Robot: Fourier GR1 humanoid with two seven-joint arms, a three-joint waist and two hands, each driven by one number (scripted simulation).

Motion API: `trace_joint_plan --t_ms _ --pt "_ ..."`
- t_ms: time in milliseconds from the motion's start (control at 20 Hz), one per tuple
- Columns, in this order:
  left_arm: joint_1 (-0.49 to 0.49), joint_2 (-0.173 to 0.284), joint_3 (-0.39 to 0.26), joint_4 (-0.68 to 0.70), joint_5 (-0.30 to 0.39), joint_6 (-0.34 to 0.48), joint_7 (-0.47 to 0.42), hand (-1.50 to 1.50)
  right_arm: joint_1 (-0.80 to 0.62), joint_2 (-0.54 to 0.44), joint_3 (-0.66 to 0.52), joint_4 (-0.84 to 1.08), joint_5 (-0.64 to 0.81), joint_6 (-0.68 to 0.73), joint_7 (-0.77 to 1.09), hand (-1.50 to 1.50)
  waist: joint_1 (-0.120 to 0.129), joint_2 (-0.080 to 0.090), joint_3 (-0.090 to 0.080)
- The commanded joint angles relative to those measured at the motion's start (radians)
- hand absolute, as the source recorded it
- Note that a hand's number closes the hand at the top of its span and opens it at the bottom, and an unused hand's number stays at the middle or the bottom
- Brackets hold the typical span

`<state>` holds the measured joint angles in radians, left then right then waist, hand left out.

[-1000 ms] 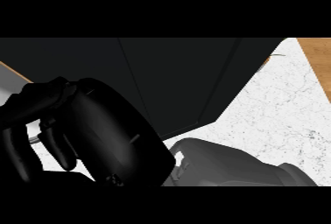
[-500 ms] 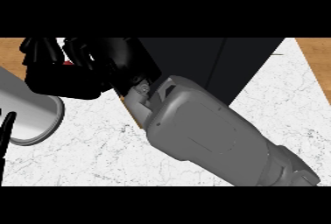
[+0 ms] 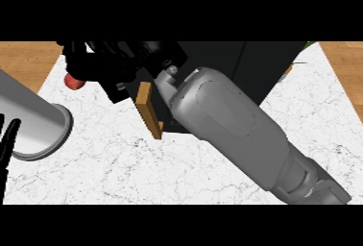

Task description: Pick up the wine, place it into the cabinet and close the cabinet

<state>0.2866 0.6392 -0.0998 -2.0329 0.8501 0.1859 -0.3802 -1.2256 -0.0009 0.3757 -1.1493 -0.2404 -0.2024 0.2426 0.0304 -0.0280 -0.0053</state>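
My right hand [image 3: 106,61] is at the upper left, its black fingers curled, and a separate round red thing shows on the counter below the hand. The grey right forearm [image 3: 234,129] runs up from the lower right across the counter. Behind the hand stands the dark cabinet [image 3: 234,62], with the wooden edge of its open door [image 3: 150,110] just under the wrist. At the left edge is a grey metal cylinder standing on the counter, and thin straight fingers of the left hand [image 3: 8,139] show beside it.
White marble counter top [image 3: 127,168] fills the lower half. Wooden surface [image 3: 25,57] shows at the top left and top right corners. A bit of green [image 3: 306,46] peeks out beside the cabinet's right side.
The black hand, which filled the view a second ago, now sits higher and smaller by the cabinet. The door's wooden edge and more of the counter have come into sight.
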Motion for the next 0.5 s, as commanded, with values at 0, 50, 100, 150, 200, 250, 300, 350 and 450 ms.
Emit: trace_joint_plan --t_ms 0,50,100,150,200,250,300,350,450 --pt "0.02 -0.001 0.001 -0.021 -0.013 0.0 0.013 -1.5 0.011 -0.041 -0.049 0.153 0.043 -0.011 -0.053 1.5 -0.001 0.034 0.005" --pt "0.004 -0.005 0.012 -0.014 0.003 -0.003 0.013 -1.5 -0.002 -0.096 -0.082 0.165 0.027 0.03 -0.055 1.5 -0.001 0.038 0.004" --pt "0.03 -0.016 -0.008 -0.003 -0.041 -0.008 -0.018 -1.5 -0.019 -0.076 -0.066 0.158 0.044 0.007 -0.028 1.5 -0.002 0.034 0.004" --pt "-0.013 -0.01 0.007 0.011 -0.018 -0.003 0.006 -1.5 0.036 -0.09 -0.056 0.157 0.046 0.029 -0.087 1.5 -0.012 0.039 0.004" --pt "0.008 -0.002 0.019 -0.029 -0.001 -0.003 0.016 -1.5 0.013 -0.125 -0.067 0.18 0.054 0.047 -0.082 1.5 0.003 0.039 0.005" --pt "-0.005 -0.009 0.012 -0.01 -0.002 -0.005 0.018 -1.5 0.012 -0.112 -0.07 0.18 0.062 0.022 -0.09 1.5 -0.004 0.04 0.004" --pt "-0.008 -0.032 -0.031 0.002 -0.033 -0.005 0.0 -1.5 0.008 -0.072 -0.04 0.203 0.079 0.012 -0.095 1.5 -0.002 0.042 0.003" --pt "-0.016 -0.015 -0.005 -0.004 -0.023 0.004 0.02 -1.5 -0.004 -0.087 -0.053 0.198 0.077 0.018 -0.086 1.5 -0.004 0.039 0.004" --pt "-0.026 -0.016 0.019 0.007 -0.011 0.005 0.021 -1.5 0.021 -0.102 -0.055 0.178 0.071 0.036 -0.094 1.5 -0.011 0.037 0.004"
